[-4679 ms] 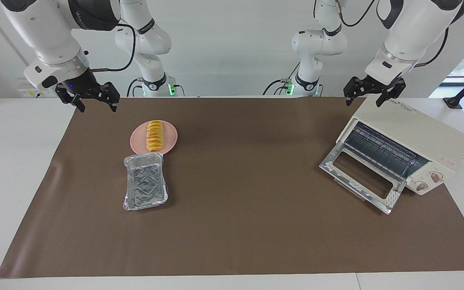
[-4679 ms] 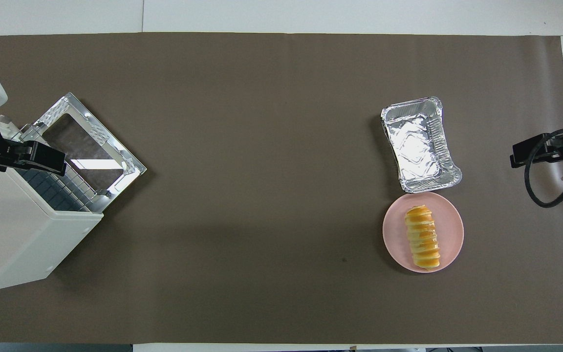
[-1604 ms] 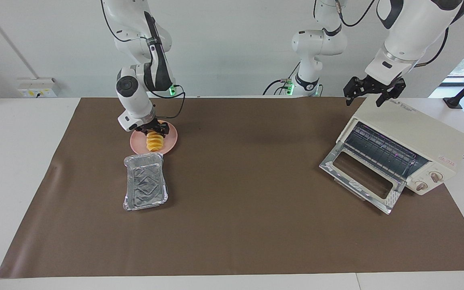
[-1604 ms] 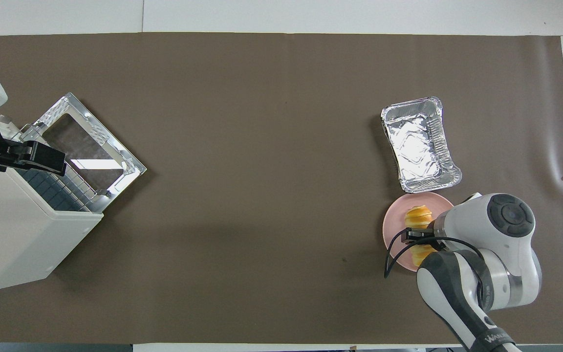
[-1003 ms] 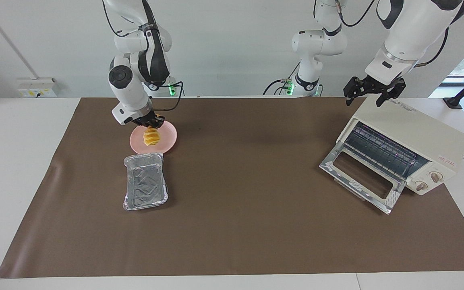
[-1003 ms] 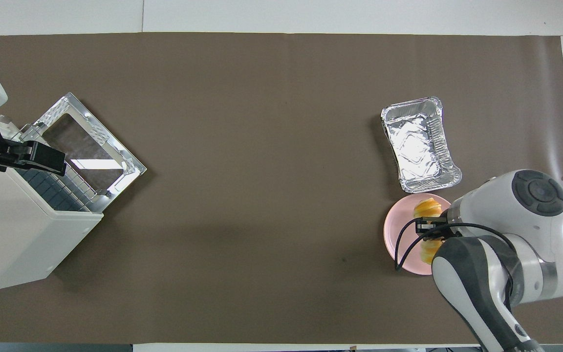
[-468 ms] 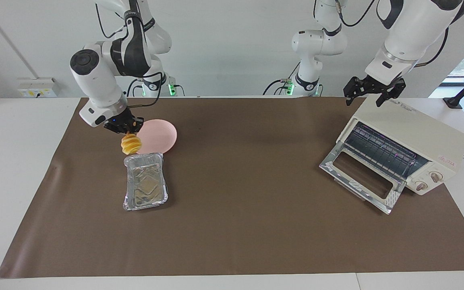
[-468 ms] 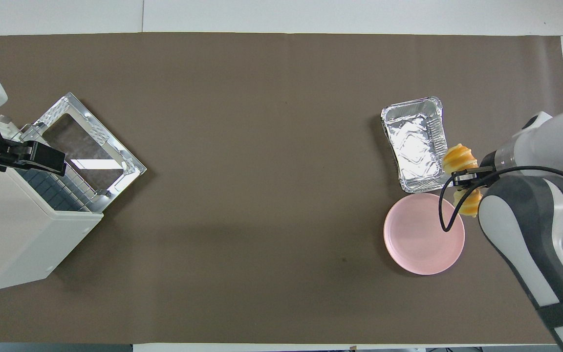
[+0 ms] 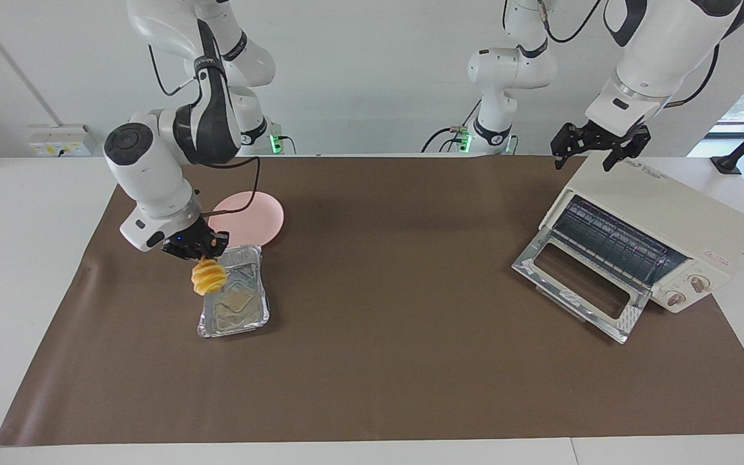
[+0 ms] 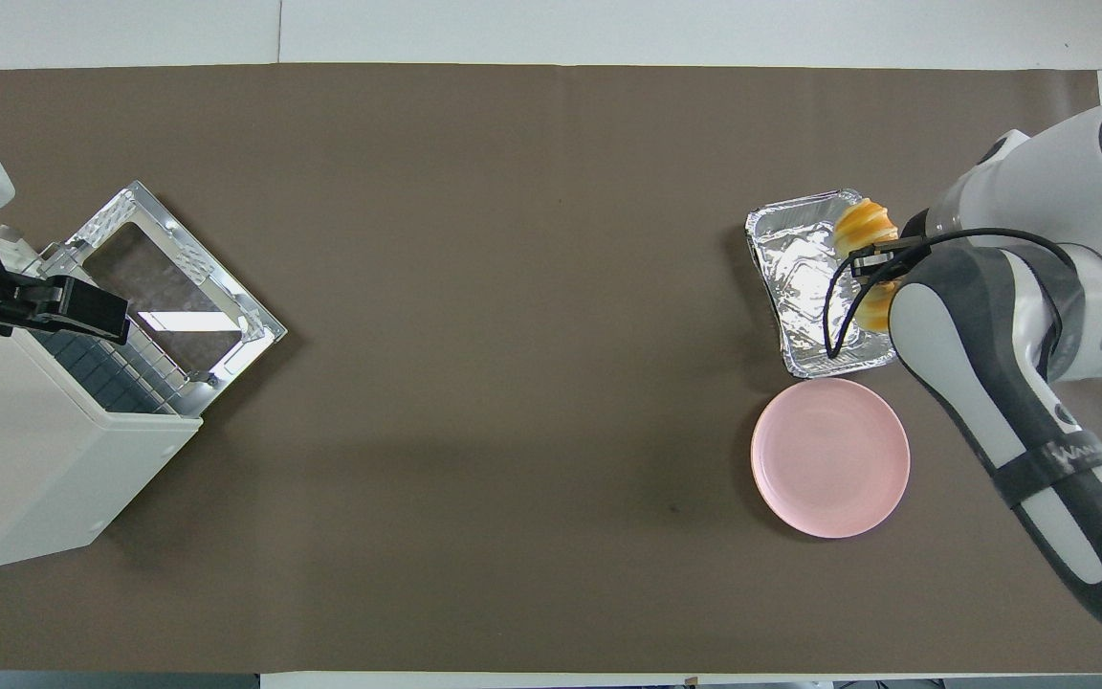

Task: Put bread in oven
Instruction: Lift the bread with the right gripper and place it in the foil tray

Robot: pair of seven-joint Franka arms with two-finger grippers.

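The right gripper was clamped on the bread and held it up in the air. The bread hung down from the gripper, over the edge of the foil tray on the side toward the right arm's end of the tabletop. The pink plate sat bare, just beside the tray and nearer to the robots.

The oven stood well apart, at the left arm's end of the tabletop. Its glass door lay open and the wire rack showed inside. The left gripper waited over the top of the oven with its fingers apart.

The bread was held around its middle, but it could still swing or slip out. It also hung close to the tray's edge. If it came down there, it could land on the rim, tip the light tray, or roll off onto the tabletop. The oven was still a long way off, so the bread had a long trip ahead.
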